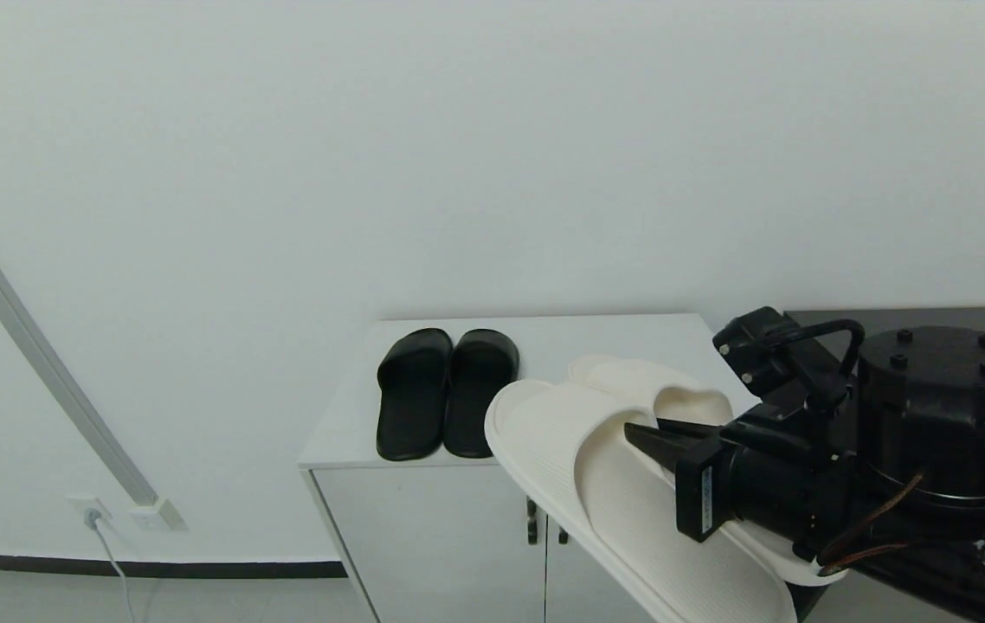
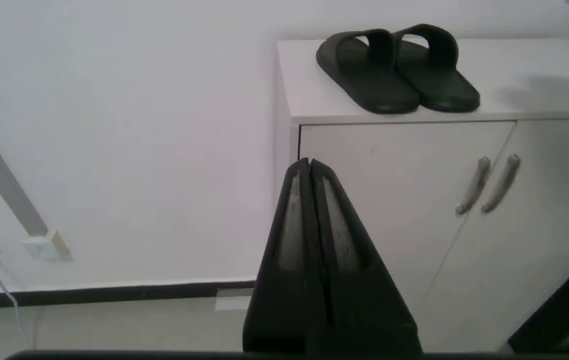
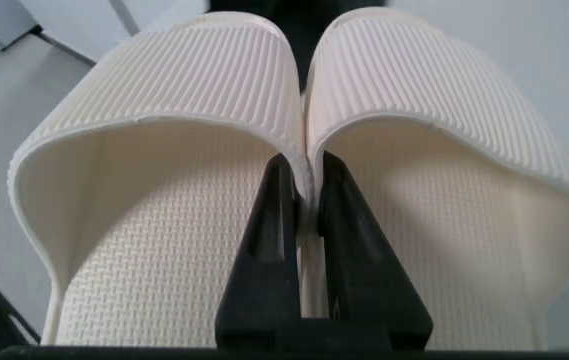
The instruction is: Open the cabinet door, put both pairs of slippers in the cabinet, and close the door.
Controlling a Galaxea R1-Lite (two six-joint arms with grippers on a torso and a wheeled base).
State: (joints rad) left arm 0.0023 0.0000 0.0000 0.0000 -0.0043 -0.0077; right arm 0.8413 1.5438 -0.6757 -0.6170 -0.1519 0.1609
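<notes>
A pair of black slippers point(image 1: 445, 391) lies side by side on top of the white cabinet point(image 1: 423, 528), also seen as the black slippers point(image 2: 399, 68) in the left wrist view. The cabinet's two doors are closed, with handles point(image 2: 492, 183) at the centre seam. My right gripper point(image 1: 644, 435) is shut on the inner edges of a pair of cream slippers point(image 1: 631, 484), holding them in the air in front of the cabinet's right side. The right wrist view shows the cream slippers point(image 3: 164, 200) pinched together between the fingers point(image 3: 269, 230). My left gripper point(image 2: 310, 170) is shut and empty, left of the cabinet doors.
A white wall stands behind the cabinet. A wall socket with a cable point(image 1: 94, 517) and a slanted cable duct point(image 1: 25, 337) are at the lower left. A dark surface point(image 1: 934, 316) lies to the right of the cabinet.
</notes>
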